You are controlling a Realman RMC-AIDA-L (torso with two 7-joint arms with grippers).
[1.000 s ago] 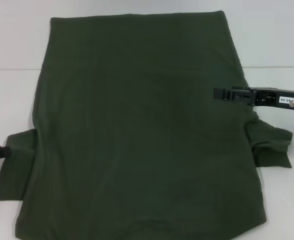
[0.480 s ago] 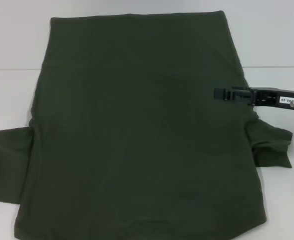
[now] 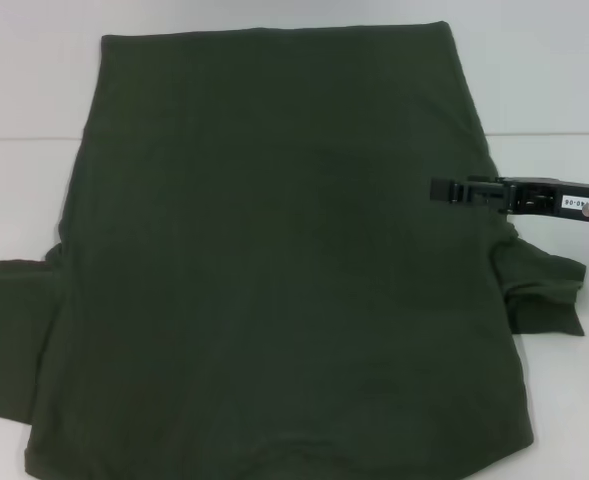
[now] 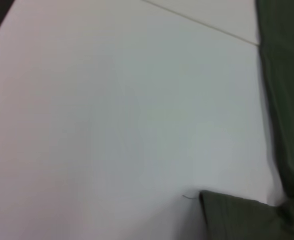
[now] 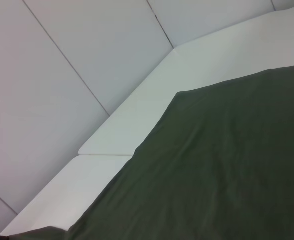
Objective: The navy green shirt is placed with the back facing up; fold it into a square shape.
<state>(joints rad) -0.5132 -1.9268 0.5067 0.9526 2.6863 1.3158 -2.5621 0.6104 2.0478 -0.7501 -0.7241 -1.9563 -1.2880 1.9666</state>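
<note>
A: Where does the large dark olive-green cotton shirt (image 3: 284,270) lie for you?

B: You see it spread flat, plain side up, across the white table (image 3: 14,200). Your left gripper is out of the head view; its wrist camera shows the left sleeve (image 4: 241,217), the shirt's left edge and table.

A: And the black right gripper (image 3: 454,189)?

B: It hovers over the shirt's right edge, above the right sleeve (image 3: 544,290); you cannot tell whether its fingers are parted.

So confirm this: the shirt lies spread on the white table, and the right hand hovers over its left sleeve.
Not the left sleeve. The head view shows the right hand over the right edge of the shirt, just above its right sleeve. The shirt does lie spread on the white table.
</note>
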